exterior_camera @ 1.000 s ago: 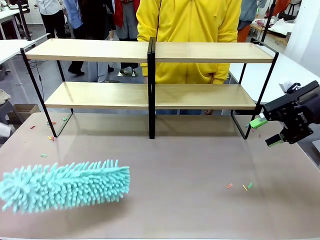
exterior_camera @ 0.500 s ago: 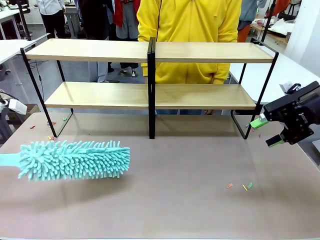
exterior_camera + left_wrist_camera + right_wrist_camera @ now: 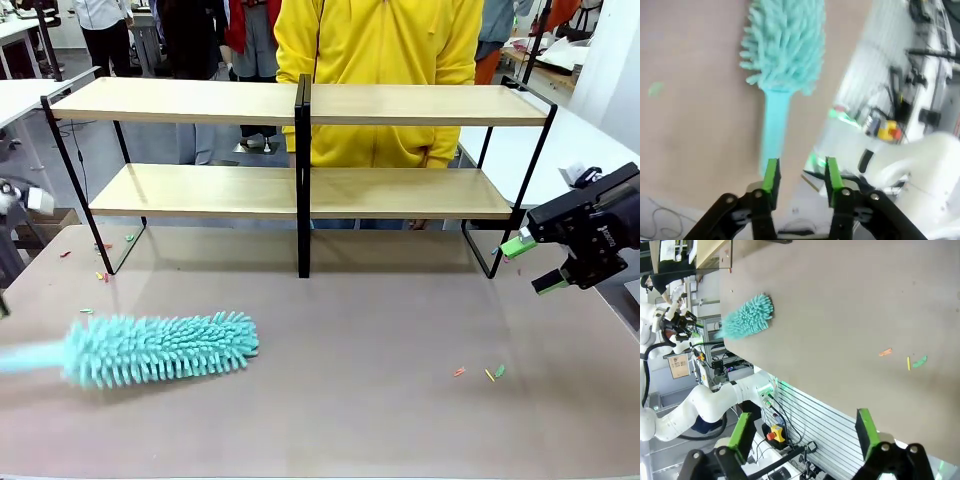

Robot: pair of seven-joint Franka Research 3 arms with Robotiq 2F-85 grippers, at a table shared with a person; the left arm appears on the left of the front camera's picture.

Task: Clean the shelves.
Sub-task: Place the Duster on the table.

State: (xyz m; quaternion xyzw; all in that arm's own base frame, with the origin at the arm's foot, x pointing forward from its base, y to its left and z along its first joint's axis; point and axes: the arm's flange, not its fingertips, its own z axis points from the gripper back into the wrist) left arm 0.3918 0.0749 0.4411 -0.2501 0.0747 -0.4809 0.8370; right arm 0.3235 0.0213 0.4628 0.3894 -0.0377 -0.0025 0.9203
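Note:
The shelves (image 3: 200,100) stand across the far side of the table, two light-wood boards on a black frame with a centre post. A teal fluffy duster (image 3: 165,348) lies on the tabletop at the left, its handle pointing off to the left and blurred. In the left wrist view my left gripper (image 3: 801,175) stands open, just behind the end of the duster handle (image 3: 774,125), which lies by one finger and not between the two. The duster head (image 3: 785,45) lies farther off. My right gripper (image 3: 533,264) hangs open by the shelves' right end, holding nothing, its fingers (image 3: 742,432) spread wide.
A person in a yellow top (image 3: 380,60) stands behind the shelves. Small coloured scraps (image 3: 490,372) lie on the table at the right, and more scraps (image 3: 100,272) lie near the left shelf leg. The table edge (image 3: 840,100) runs close to the duster handle.
The duster swung round, came down and now lies on the table. My left gripper has opened and let go of the handle. The right arm has not moved.

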